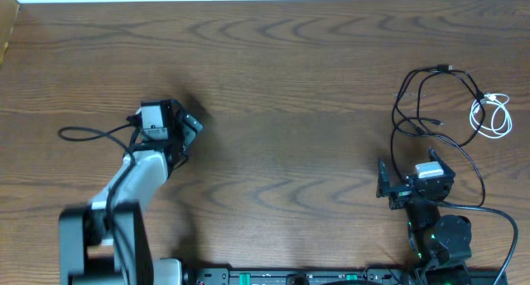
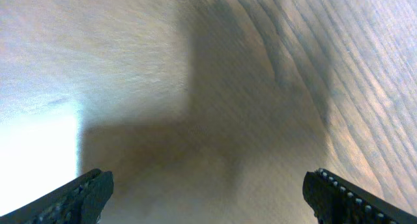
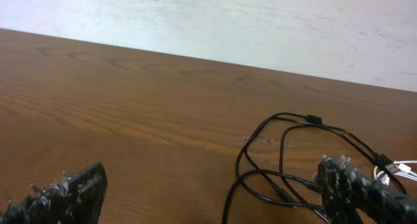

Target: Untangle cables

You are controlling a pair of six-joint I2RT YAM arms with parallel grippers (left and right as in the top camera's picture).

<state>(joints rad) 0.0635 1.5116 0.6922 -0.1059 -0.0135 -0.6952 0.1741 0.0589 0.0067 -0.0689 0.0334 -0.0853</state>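
Two black cables (image 1: 447, 68) lie in overlapping loops at the far right of the table, with a short white cable (image 1: 495, 99) coiled against their right side. My right gripper (image 1: 416, 184) is open and empty just in front of them. In the right wrist view the black cables (image 3: 287, 152) lie between the fingers of the right gripper (image 3: 212, 198), close to the right finger, and the white cable (image 3: 407, 167) shows at the right edge. My left gripper (image 1: 189, 136) is open and empty over bare table at the left, far from the cables. The left wrist view shows the open left gripper (image 2: 212, 198) above blurred wood.
The wooden table (image 1: 281, 86) stretches between the two arms. A thick black arm wire (image 1: 79, 134) loops out to the left of the left wrist. A pale wall (image 3: 228, 22) runs behind the table's far edge.
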